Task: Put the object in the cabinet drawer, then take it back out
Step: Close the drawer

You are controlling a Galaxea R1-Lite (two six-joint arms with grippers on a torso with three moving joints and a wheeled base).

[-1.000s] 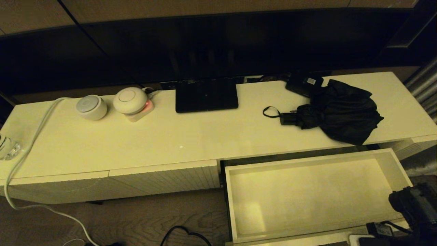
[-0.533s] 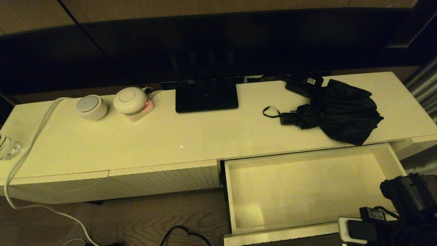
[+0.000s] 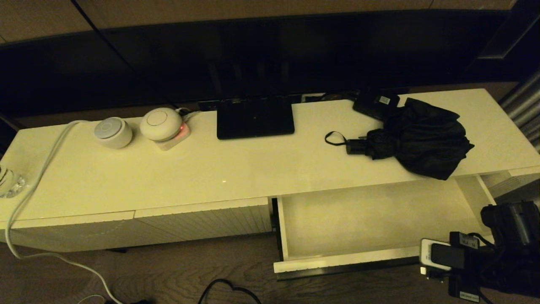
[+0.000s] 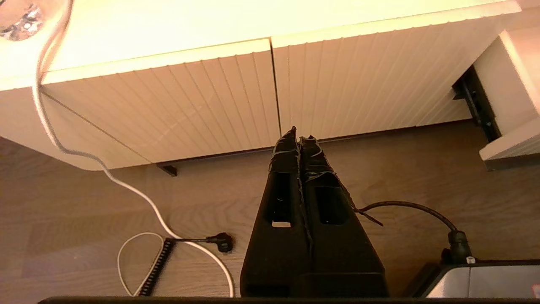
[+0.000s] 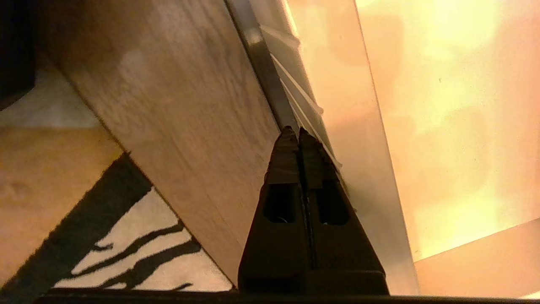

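The object, a black folding umbrella (image 3: 422,139), lies on the cabinet top at the right, its handle and wrist loop pointing left. Below it the cabinet drawer (image 3: 346,264) stands partly open, and the part of its inside that shows holds nothing. My right arm (image 3: 506,249) reaches in at the drawer's front right corner. In the right wrist view the right gripper (image 5: 297,131) is shut on nothing, its tips against the drawer's front edge (image 5: 291,88). My left gripper (image 4: 298,134) is shut and hangs over the floor before the closed ribbed fronts (image 4: 211,97).
A flat black box with a white label (image 3: 375,103) lies behind the umbrella. A black stand (image 3: 255,117), two round white devices (image 3: 113,132) and a white cable (image 3: 38,177) are on the cabinet top. Cables lie on the wooden floor (image 3: 228,289).
The drawer has slid back toward the cabinet, and my right arm has followed its front edge inward. The umbrella has not moved.
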